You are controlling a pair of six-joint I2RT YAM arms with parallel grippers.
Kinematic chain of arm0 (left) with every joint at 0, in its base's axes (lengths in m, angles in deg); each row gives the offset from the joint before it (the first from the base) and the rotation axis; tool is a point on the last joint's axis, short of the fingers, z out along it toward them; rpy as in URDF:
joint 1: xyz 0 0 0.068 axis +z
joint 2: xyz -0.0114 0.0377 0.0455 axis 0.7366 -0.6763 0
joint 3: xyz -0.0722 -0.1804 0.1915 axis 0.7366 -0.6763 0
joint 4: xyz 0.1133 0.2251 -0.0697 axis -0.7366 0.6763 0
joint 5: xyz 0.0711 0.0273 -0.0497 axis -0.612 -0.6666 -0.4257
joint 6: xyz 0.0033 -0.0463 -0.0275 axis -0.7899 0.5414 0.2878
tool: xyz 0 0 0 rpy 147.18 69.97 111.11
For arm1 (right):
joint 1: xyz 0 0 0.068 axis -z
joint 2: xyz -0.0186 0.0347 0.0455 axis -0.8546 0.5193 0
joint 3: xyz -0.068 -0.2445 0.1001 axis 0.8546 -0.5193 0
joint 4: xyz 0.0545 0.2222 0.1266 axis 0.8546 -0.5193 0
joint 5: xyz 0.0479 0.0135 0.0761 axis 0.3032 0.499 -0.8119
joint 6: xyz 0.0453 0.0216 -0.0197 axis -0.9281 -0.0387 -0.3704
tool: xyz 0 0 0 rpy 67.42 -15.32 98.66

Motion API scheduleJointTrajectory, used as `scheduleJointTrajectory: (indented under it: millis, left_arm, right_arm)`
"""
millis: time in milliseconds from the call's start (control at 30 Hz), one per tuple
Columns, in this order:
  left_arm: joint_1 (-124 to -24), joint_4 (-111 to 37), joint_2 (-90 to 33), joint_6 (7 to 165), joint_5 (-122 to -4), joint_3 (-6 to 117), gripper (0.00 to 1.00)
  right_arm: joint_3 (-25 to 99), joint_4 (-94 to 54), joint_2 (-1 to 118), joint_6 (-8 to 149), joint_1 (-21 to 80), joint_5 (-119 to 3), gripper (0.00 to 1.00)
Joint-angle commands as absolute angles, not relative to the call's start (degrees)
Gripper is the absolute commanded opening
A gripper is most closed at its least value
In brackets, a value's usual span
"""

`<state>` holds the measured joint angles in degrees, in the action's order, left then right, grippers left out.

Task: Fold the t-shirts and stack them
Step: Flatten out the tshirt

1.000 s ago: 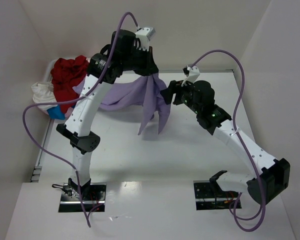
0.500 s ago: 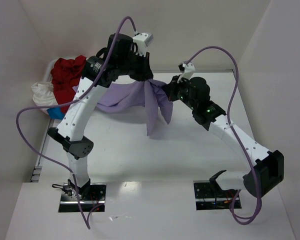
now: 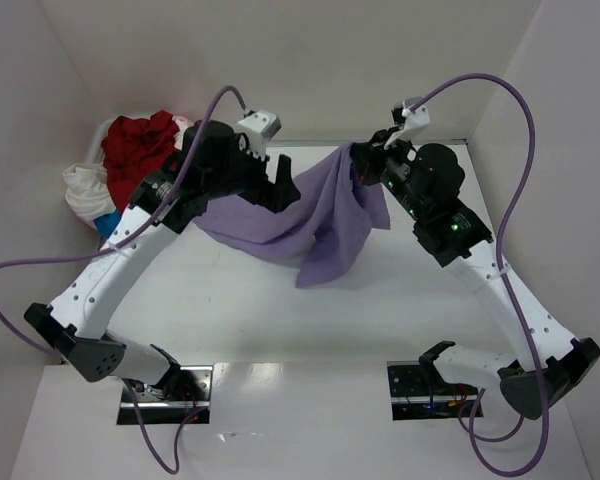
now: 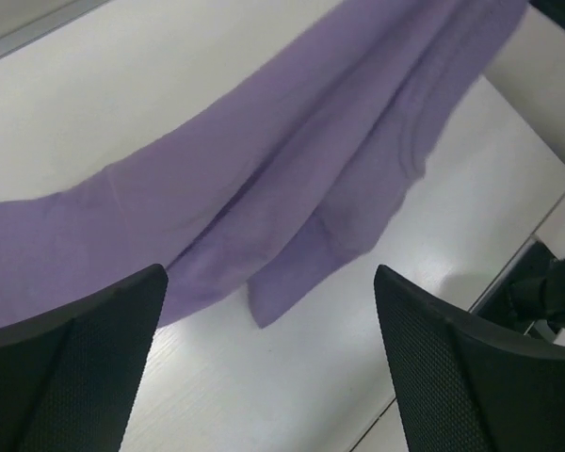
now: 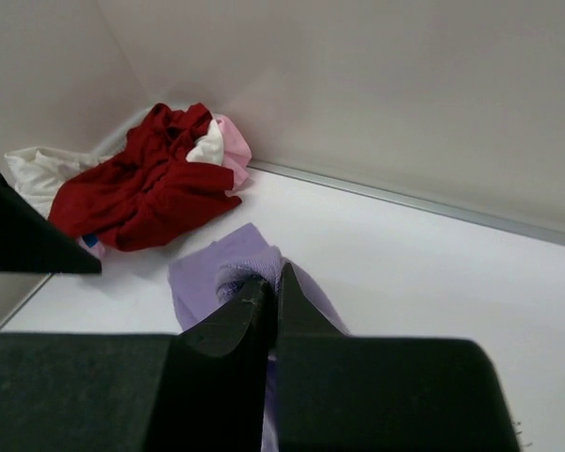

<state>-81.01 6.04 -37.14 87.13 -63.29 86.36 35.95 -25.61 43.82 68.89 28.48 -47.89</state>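
The lavender t-shirt (image 3: 325, 215) hangs by one edge from my right gripper (image 3: 365, 166), and its lower part trails onto the table toward the left. In the right wrist view the right gripper (image 5: 274, 279) is shut, with a bunch of lavender t-shirt (image 5: 207, 278) pinched at its tips. My left gripper (image 3: 283, 188) stands open above the left part of the cloth. In the left wrist view the left gripper (image 4: 268, 377) has bare table between its fingers and the lavender t-shirt (image 4: 292, 188) lies ahead. The red t-shirt (image 3: 135, 150), white t-shirt (image 3: 84, 190) and pink t-shirt (image 5: 232, 143) are heaped in the back left corner.
A small blue item (image 3: 109, 225) sits under the heap in the back left corner. White walls close the table at the back and on both sides. Purple cables loop out from both arms.
My left gripper has opened and let go of the lavender t-shirt, and its arm has dropped to the left. My right gripper has shut on the shirt and carried it up and to the right.
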Motion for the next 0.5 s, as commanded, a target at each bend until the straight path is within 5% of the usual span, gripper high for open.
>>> scheduleJointTrajectory:
  millis: [0,467]
  left_arm:
    - [-82.8,-6.7,-33.6,87.8,-54.6,76.6,1.00]
    - [-103.9,-25.8,-36.0,91.7,-80.4,51.9,1.00]
  right_arm:
    - [40.3,-26.9,42.8,69.9,27.7,-47.3,0.00]
    - [40.4,-29.6,45.4,69.9,27.7,-43.5,0.00]
